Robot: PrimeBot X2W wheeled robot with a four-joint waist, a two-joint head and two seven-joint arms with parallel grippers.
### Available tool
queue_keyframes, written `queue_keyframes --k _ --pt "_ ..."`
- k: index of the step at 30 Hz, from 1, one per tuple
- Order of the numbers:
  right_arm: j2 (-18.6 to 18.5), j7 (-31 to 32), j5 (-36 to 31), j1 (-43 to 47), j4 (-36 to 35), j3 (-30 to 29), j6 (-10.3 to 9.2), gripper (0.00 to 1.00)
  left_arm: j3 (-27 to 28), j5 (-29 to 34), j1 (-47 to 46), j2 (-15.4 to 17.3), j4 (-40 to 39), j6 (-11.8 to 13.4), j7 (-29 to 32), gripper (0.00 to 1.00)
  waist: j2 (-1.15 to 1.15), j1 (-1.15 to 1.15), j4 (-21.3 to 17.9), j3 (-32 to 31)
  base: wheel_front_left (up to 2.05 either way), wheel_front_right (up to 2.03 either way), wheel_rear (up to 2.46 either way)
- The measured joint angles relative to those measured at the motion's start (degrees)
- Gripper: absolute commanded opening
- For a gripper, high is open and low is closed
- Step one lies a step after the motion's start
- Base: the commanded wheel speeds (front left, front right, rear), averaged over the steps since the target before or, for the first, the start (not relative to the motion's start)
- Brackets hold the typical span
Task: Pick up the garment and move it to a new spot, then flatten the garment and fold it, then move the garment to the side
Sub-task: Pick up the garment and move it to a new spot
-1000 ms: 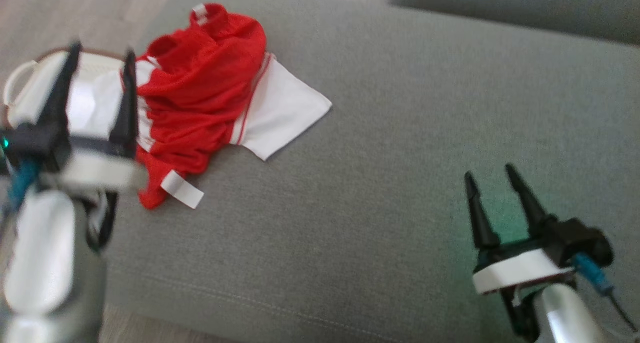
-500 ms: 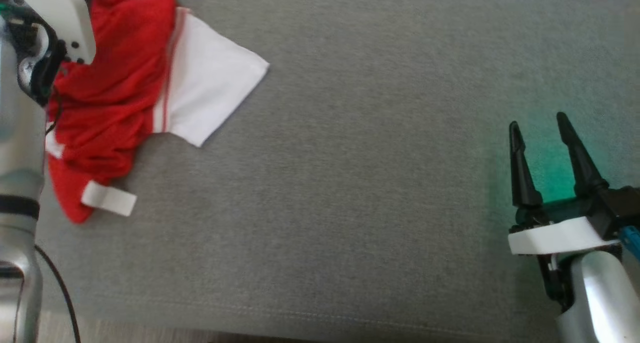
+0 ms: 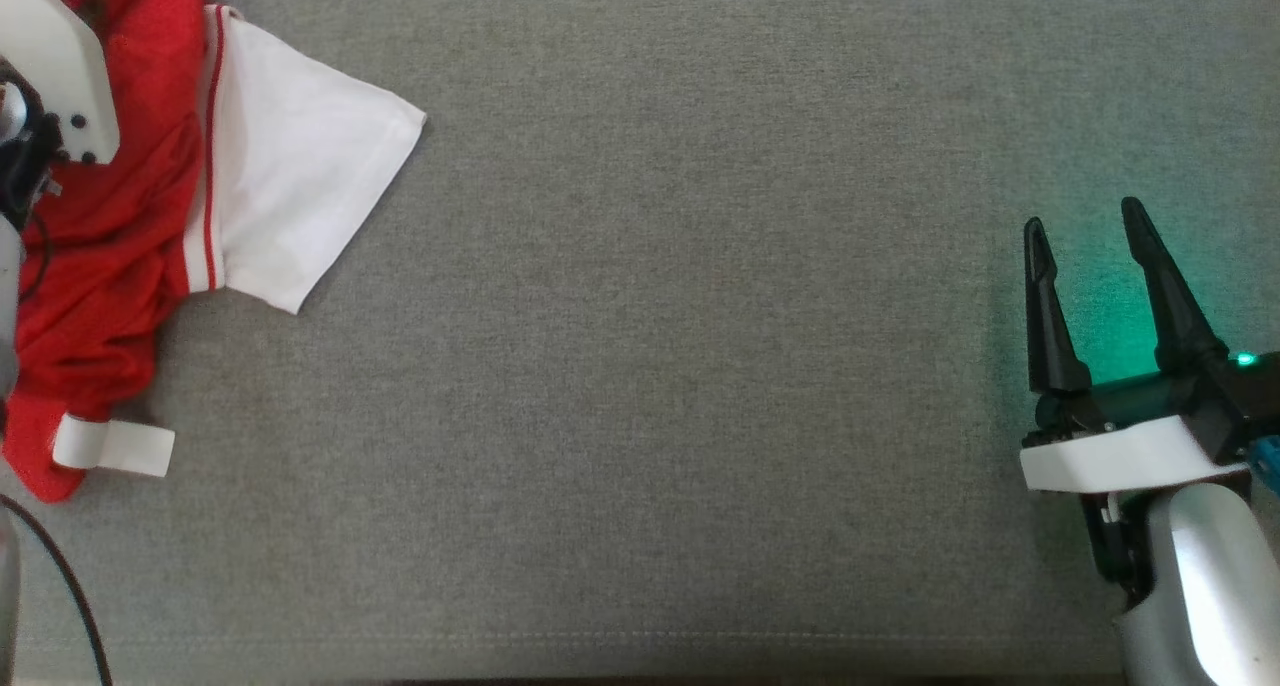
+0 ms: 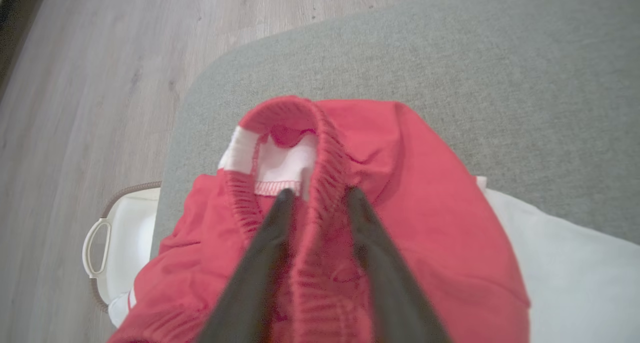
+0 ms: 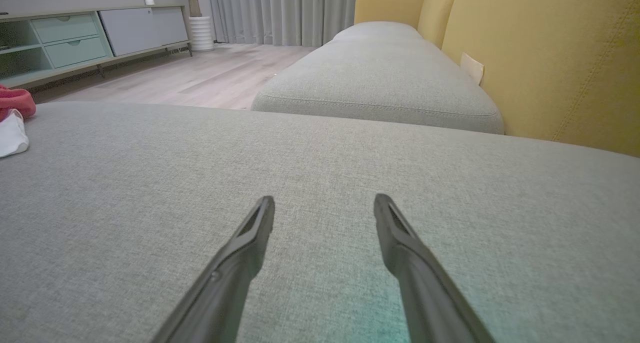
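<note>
L jaws: part-way apart, the two dark fingers straddling the ribbed red waistband of the red mesh garment w/ white side panels. The band fills the gap btwn them; can't tell if it's actually pinched. Tips sit by the white inner lining just below the waist opening.

Garment lies bunched at the L end of the grey woven sofa cushion, near its rounded corner. One white panel spreads flat toward the cushion's middle, and a white fabric tab sticks out on the near side. L arm's white casing overlaps the red part in head view. Past the cushion corner, on the pale wood floor, is a white basket w/ loop handle, partly hidden by the cushion edge.

R jaws: wide open, nothing btwn them, fingers low over bare cushion at the R end, well apart from the garment. Green glow on the fabric by them. Ahead in R wrist view: a second grey cushion, a yellow sofa back, a pale green cabinet.
</note>
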Motion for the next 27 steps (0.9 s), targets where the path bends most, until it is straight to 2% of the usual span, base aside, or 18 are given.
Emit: queue_keyframes --k 2,7,13,18,19,21,27 --pt "0.0 0.0 0.0 0.0 0.1 0.0 0.00 1.00 -0.6 -0.8 0.0 0.1 0.5 0.0 -0.6 0.00 0.00 0.00 -0.3 0.0 0.00 0.00 0.00" --pt "0.6 0.0 0.0 0.0 0.7 -0.1 0.00 1.00 -1.3 -1.0 -0.4 1.1 0.4 0.0 -10.0 0.00 0.00 0.00 -0.5 -1.4 0.00 0.00 0.00" --pt "1.6 0.0 0.2 0.0 1.7 0.0 0.00 1.00 -4.1 -2.3 -2.5 1.0 -2.1 0.0 -16.2 0.00 0.00 0.00 -0.6 -4.6 0.00 0.00 0.00" --pt "2.6 0.0 0.6 0.2 2.4 0.5 0.00 1.00 -10.2 -5.5 -4.2 0.4 -7.3 0.0 -19.0 0.00 0.00 0.00 -1.1 -8.8 0.00 0.00 0.00" --pt "3.2 0.0 0.7 0.6 2.6 0.8 0.00 1.00 -13.2 -7.2 -4.7 0.5 -9.8 0.0 -19.3 0.00 0.00 -0.01 -1.6 -10.6 0.00 0.00 0.00" --pt "3.5 0.0 0.7 1.0 2.8 1.0 0.00 1.00 -15.6 -9.5 -5.1 0.5 -12.3 0.0 -19.2 0.00 0.00 -0.01 -2.4 -12.3 0.00 0.00 0.00" --pt "4.3 0.0 1.7 3.5 3.2 1.1 0.00 1.00 -22.9 -15.7 -6.7 1.9 -20.5 0.0 -18.2 0.00 0.00 -0.01 -7.2 -16.3 0.00 0.00 0.00"
